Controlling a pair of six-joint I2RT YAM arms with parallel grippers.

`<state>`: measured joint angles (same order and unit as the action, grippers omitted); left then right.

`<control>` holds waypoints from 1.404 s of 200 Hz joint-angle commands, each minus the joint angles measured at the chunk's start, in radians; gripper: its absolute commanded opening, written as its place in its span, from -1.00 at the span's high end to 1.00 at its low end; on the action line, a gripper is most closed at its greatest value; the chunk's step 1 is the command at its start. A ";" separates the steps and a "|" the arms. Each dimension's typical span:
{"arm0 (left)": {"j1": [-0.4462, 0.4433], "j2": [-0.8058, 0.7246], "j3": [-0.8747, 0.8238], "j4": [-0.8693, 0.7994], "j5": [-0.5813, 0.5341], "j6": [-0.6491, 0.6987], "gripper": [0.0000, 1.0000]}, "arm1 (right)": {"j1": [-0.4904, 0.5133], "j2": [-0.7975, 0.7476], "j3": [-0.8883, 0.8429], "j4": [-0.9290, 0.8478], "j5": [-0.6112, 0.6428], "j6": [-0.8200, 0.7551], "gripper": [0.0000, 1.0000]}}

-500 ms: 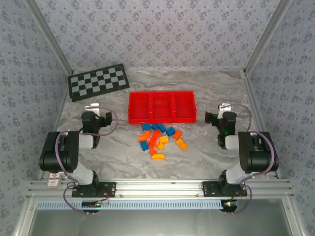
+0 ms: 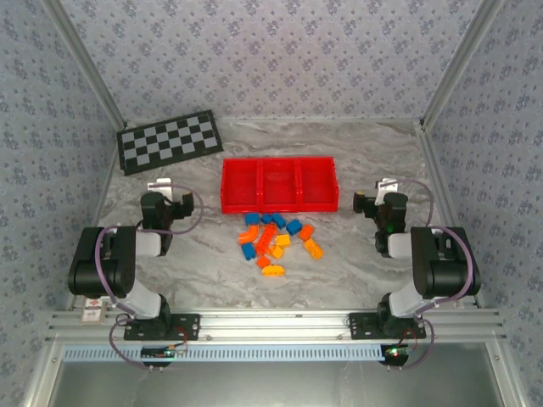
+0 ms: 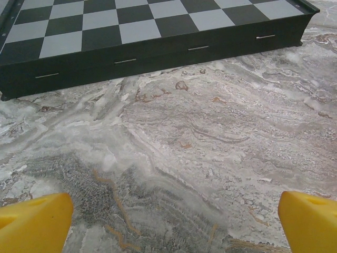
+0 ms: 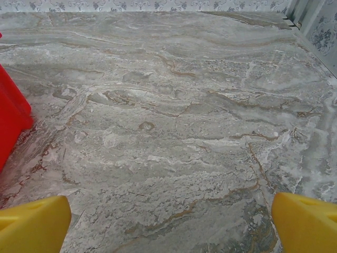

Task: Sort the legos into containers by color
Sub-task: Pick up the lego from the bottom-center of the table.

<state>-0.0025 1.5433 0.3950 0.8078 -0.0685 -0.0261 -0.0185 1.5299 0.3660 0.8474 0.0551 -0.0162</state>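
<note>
Legos point(image 2: 273, 242): a loose heap of blue, red-orange and yellow-orange bricks on the marble table point(image 2: 356, 254), just in front of the red tray point(image 2: 226, 186), midway between my two arms. Jaws first. Left gripper point(image 3: 168, 221) spread wide, yellow fingertips point(image 3: 31, 221) at either edge of my wrist view, bare marble between them, nothing held. Right gripper point(image 4: 168, 224) likewise spread wide and empty. Both hang low on either side of the heap, apart from it, which I read as a ready stance: sorting not yet begun. The tray's three compartments point(image 2: 279, 182) look empty from above, one for each colour, I take it. Outward: my left wrist faces the checkerboard point(image 3: 131, 26), a low dark slab at the far left, well apart from the bricks and no part of the job. My right wrist sees the tray's end wall at its left edge, then open marble. Nothing stands between either gripper and the heap. The trouble is the heap itself: bricks touch and crowd, so closing on one may nudge its neighbours. The tray's near wall must be cleared on each carry.
</note>
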 commanded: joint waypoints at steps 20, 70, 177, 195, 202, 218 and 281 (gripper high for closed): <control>0.010 -0.008 0.022 -0.001 0.025 0.008 -1.00 | -0.008 0.005 0.018 -0.007 -0.021 -0.006 -0.99; 0.019 -0.008 0.024 -0.004 0.041 0.004 -0.99 | -0.020 0.003 0.015 -0.005 -0.047 0.004 -0.99; -0.307 -0.487 0.499 -1.265 -0.214 -0.405 -0.99 | -0.127 -0.570 0.412 -1.185 -0.307 0.531 -0.97; -0.315 -0.572 0.491 -1.413 -0.105 -0.487 -0.99 | -0.046 -0.553 0.465 -1.343 -0.425 0.482 -0.95; -0.315 -0.615 0.479 -1.457 -0.072 -0.504 -0.99 | -0.001 -0.539 0.485 -1.410 -0.432 0.457 -0.95; -0.317 -0.725 0.449 -1.555 -0.008 -0.527 -0.99 | 0.129 -0.505 0.527 -1.562 -0.400 0.394 -0.93; -0.320 -1.108 0.380 -1.662 0.010 -0.544 -0.99 | 0.570 -0.251 0.587 -1.768 -0.121 0.330 -0.89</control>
<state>-0.3164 0.5163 0.8062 -0.8139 -0.0933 -0.5442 0.4812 1.1896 0.9302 -0.7876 -0.1795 0.3599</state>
